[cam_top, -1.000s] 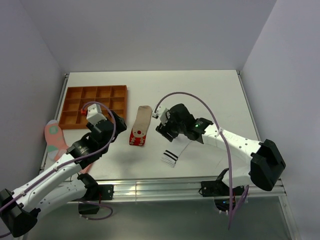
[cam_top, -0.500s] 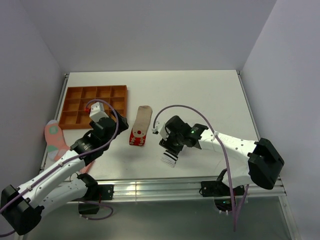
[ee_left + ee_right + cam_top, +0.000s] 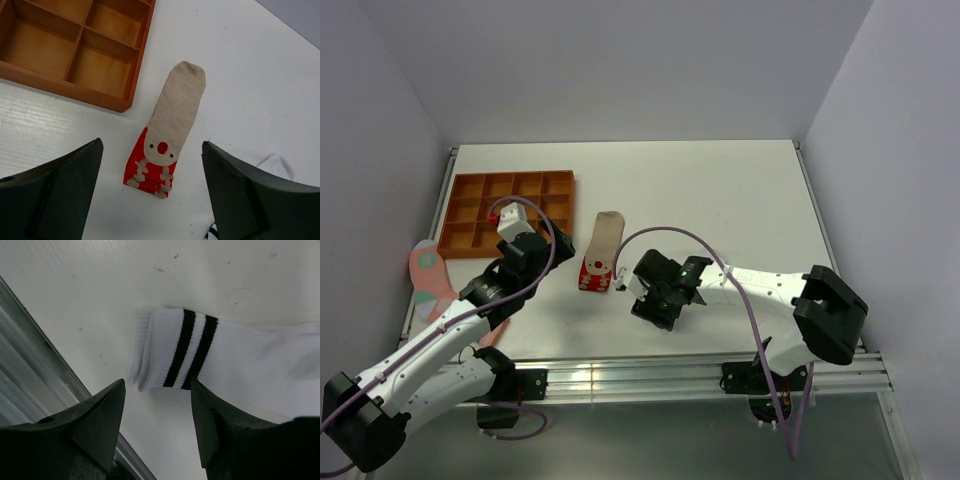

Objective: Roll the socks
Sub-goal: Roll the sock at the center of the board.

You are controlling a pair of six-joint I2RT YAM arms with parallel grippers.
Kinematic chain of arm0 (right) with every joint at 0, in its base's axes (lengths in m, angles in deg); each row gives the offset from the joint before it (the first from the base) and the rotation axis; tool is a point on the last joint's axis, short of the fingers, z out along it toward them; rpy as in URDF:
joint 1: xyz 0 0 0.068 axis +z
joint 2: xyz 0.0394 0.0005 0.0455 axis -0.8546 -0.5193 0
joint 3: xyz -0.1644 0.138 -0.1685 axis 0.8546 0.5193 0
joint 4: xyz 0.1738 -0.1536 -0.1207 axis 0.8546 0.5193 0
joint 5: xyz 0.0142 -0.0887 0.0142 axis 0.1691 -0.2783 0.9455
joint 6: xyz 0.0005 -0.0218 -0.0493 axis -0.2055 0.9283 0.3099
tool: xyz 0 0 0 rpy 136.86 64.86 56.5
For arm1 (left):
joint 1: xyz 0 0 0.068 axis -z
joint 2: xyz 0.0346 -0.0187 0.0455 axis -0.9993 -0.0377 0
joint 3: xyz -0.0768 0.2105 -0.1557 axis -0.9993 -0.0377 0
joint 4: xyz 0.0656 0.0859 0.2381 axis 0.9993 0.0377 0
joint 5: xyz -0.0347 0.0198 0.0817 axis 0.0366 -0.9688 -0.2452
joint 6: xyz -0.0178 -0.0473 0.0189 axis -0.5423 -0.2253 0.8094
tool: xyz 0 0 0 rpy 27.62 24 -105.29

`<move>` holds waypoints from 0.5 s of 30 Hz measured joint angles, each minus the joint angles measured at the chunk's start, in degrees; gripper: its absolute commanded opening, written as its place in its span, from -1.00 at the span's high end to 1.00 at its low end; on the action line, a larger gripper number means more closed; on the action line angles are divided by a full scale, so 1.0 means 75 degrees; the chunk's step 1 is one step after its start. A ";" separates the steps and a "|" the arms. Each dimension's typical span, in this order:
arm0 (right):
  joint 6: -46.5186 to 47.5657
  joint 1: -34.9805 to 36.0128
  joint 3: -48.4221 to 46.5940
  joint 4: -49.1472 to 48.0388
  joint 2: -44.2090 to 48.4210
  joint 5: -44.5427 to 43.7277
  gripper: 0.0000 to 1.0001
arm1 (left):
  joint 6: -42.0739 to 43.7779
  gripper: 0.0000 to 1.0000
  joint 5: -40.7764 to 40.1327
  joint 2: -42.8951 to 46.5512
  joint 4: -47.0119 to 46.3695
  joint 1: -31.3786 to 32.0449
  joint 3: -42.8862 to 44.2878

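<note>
1. A white table [image 3: 720, 180] carries an orange-brown wooden compartment tray [image 3: 515, 174].
2. Just right of the tray's near corner lie the beige-and-red patterned socks [image 3: 167, 135]. The left gripper [image 3: 150, 160] hangs above them, jaws wide, empty.
3. Farther right of the tray, the white sock with black cuff stripes [image 3: 200, 355] lies flat. The right gripper [image 3: 156, 390] stands half-open astride its cuff, gripping nothing.
4. Light, limp and easily bunched, I judge: pinch the cuff edge.

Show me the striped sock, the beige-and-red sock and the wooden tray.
striped sock [image 3: 189, 352]: right wrist view, on the striped cuff.
beige-and-red sock [image 3: 176, 102]: left wrist view, on the beige toe half.
wooden tray [image 3: 65, 89]: left wrist view, on its near outer wall.
</note>
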 measured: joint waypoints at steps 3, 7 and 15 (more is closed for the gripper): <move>0.0000 0.0076 -0.0020 0.0026 -0.0224 0.0000 -0.25 | 0.0064 -0.72 0.0041 0.0000 0.0000 -0.0073 0.0000; 0.0000 0.0131 -0.0041 0.0032 -0.0370 -0.0006 -0.25 | 0.0087 -0.72 0.0119 0.0000 -0.0003 -0.0160 0.0000; -0.0087 0.0230 -0.0047 -0.0041 -0.0516 -0.0111 -0.19 | 0.0230 -0.72 0.0213 0.0000 -0.0029 -0.0350 0.0000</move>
